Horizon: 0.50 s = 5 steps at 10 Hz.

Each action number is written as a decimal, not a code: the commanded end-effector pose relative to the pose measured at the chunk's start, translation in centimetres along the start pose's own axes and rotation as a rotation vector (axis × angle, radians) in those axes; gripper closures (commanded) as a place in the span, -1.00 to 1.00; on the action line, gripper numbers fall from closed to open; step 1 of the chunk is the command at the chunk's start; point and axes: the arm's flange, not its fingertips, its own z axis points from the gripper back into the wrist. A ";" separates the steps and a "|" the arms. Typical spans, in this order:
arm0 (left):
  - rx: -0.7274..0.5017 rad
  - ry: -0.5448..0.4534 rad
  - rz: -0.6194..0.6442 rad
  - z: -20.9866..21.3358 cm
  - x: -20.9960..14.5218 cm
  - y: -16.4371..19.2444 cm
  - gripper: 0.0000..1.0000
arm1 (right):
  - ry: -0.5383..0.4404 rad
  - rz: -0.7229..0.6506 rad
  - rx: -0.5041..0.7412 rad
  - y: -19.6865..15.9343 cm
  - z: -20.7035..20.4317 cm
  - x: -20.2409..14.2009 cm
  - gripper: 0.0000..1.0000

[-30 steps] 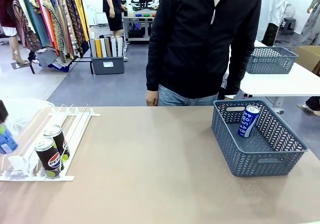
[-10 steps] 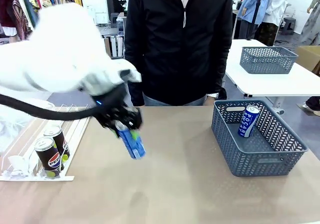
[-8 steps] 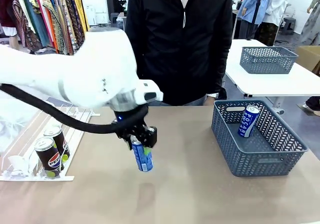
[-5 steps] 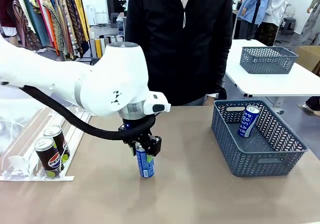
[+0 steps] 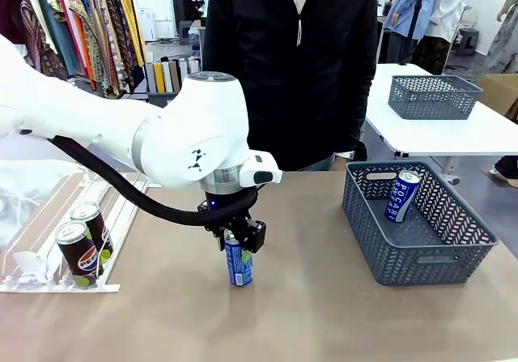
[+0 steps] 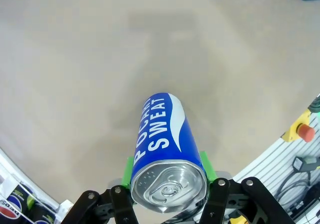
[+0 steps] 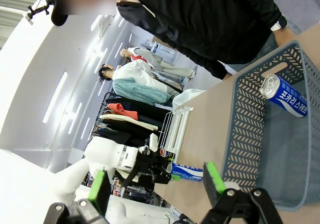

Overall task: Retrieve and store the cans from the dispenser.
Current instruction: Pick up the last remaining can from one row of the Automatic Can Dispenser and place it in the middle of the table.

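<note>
The tan table (image 5: 324,321) runs off the picture at both sides and at the near edge. The white left arm (image 5: 194,139) sweeps in from the left, and its bulk covers part of the person (image 5: 307,70) in a dark jacket at the far side, who is cut off above the shoulders. The grey-blue basket (image 5: 388,258) sits at the right with a leaning blue can (image 5: 402,195) propped against its far wall inside. The dispenser (image 5: 129,204) lies at the left edge, its outer lanes cropped. Two black cans (image 5: 79,253) stand one behind the other at its near end. The left gripper (image 5: 237,239) is clamped near the top of an upright blue can (image 5: 239,266) at mid-table. The left wrist view shows green pads (image 6: 129,166) pressed to both sides — the can's base is hidden. The right gripper (image 7: 156,184) stands spread wide with nothing between its fingers.
</note>
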 end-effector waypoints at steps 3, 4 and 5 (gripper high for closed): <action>0.038 -0.031 0.034 0.6 0.3 -0.1 -1.00 | -0.014 0.002 0.018 0.3 -0.1 0.3 -1.00; 0.038 -0.046 0.048 1.1 0.1 0.1 -1.00 | -0.014 0.002 0.018 0.3 -0.1 0.3 -1.00; 0.036 -0.086 0.067 2.5 -0.5 0.4 -1.00 | -0.014 0.002 0.018 0.3 -0.1 0.3 -1.00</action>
